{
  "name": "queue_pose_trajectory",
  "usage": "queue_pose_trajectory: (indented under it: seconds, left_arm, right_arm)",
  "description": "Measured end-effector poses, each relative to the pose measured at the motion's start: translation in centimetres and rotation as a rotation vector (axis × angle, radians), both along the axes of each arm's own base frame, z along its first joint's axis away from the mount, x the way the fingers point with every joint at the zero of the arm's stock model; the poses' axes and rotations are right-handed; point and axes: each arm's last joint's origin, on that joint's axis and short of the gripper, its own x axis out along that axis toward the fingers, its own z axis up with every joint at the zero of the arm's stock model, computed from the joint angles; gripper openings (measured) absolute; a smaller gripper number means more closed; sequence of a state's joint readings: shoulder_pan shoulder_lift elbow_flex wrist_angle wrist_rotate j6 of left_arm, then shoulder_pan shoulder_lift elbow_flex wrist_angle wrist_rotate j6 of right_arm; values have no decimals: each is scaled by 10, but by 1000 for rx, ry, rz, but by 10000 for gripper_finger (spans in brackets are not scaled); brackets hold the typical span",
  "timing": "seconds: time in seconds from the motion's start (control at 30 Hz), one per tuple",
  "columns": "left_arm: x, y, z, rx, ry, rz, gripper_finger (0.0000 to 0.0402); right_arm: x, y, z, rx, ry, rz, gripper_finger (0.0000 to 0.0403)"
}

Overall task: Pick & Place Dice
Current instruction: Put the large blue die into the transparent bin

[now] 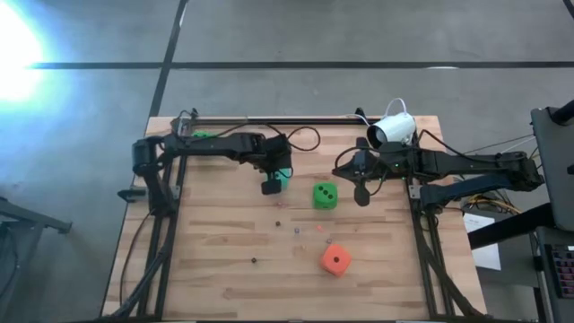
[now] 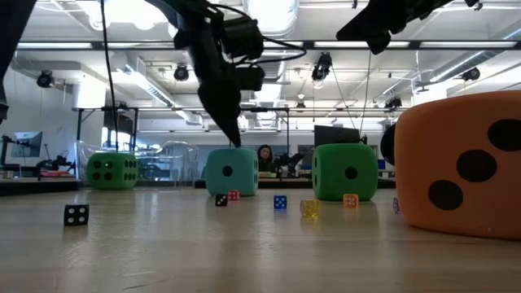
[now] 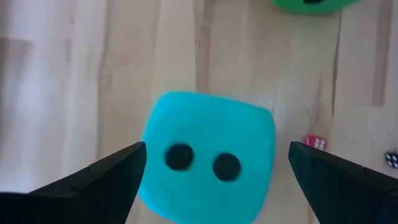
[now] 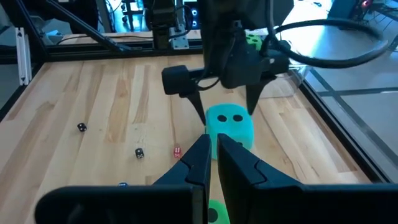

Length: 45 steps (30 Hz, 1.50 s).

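Note:
A teal die (image 3: pixel 208 155) rests on its bottom face on the wooden table, two pips facing up. My left gripper (image 3: pixel 217 144) hangs over it, open and pointing steeply down, one finger on either side of the die's top; from across the table the gripper (image 4: pixel 225 109) shows the same. One green die (image 1: pixel 325 196) sits to the right of the teal one, another green die (image 1: pixel 204 135) at the far left edge, and an orange-red die (image 1: pixel 335 259) nearer the front. My right gripper (image 4: pixel 213 152) waits shut above the table's right part.
Several tiny dice lie scattered mid-table, among them a black one (image 2: pixel 76 214), a blue one (image 2: pixel 280 202) and a red one (image 3: pixel 315 142) close to the teal die. A white camera (image 1: pixel 392 130) and a rail stand at the far edge.

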<state>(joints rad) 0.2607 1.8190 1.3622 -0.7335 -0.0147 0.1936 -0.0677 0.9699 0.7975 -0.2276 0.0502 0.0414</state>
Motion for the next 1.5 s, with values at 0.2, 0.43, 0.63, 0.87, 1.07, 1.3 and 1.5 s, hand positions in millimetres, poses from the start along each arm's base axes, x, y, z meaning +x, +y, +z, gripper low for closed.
queue_pose_trajectory:
  seconds: [0.2,0.43,0.63,0.87,1.07,1.3,1.5]
  left_arm:
    - [3,1,15,18,27,-7,394]
    - [2,2,11,12,53,-7,394]
    - [2,5,3,22,36,-17,394]
    - [4,12,-7,6,57,-1,394]
    - [5,12,-9,-8,57,-5,394]
    - [6,13,0,-2,58,-6,394]
    - [5,13,4,-8,72,-7,394]
  right_arm:
    - [0,0,0,0,0,0,27]
    - [0,0,0,-14,1,6,27]
    - [0,0,0,-14,1,6,27]
    - [0,0,0,-14,0,6,27]
    - [0,0,0,-14,1,7,27]
    - [0,0,0,-14,1,6,27]
    - [0,0,0,-14,1,6,27]
